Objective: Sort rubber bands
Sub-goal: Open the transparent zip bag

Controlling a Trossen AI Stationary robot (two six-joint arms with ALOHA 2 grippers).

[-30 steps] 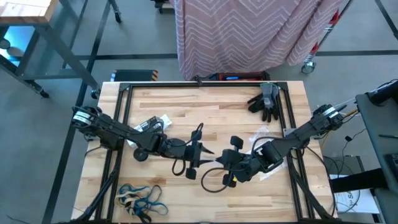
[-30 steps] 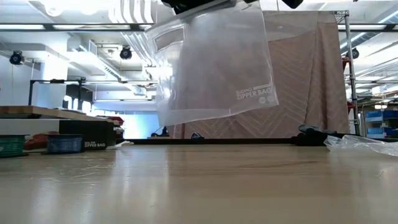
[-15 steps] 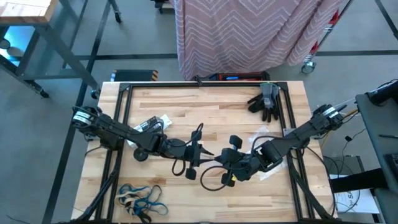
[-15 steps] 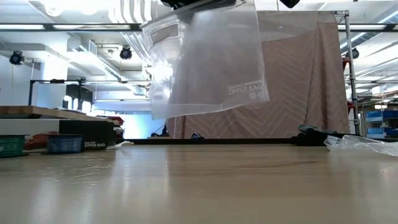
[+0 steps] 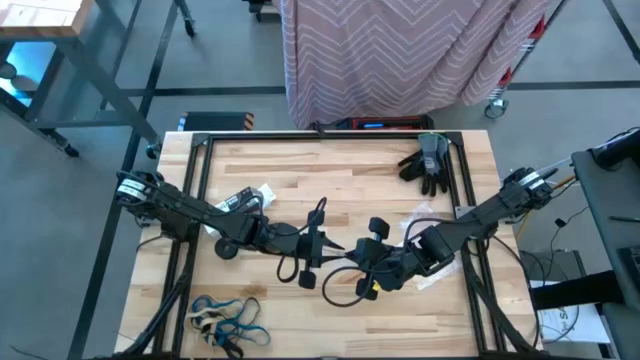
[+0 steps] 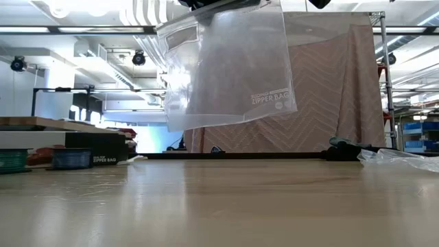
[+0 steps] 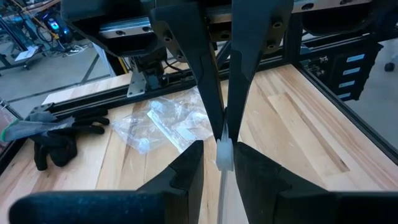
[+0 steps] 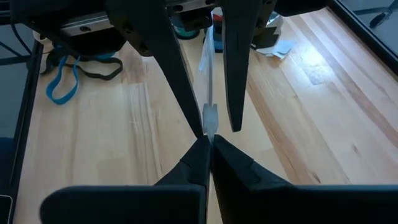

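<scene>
From above we see the wooden counter (image 5: 330,170) with both arms meeting over its middle, but the clear zipper bag (image 6: 230,65) they hold between them hardly shows there; only the low view gives us the bag whole, hanging tilted well above the counter with its printed label at the lower right. The left gripper (image 7: 219,158) has its jaws still part open around the bag's top edge at the white slider, which both wrist views show; the right gripper (image 8: 207,146) has its jaws shut tight on the same edge from the opposite side. Another crumpled clear bag (image 7: 165,121) lies near the counter's right edge, with dark gloves (image 5: 428,163) at the far right corner. The rubber bands (image 5: 228,318), blue, tan and black, lie in a loose heap at the near left corner, well apart from both grippers.
</scene>
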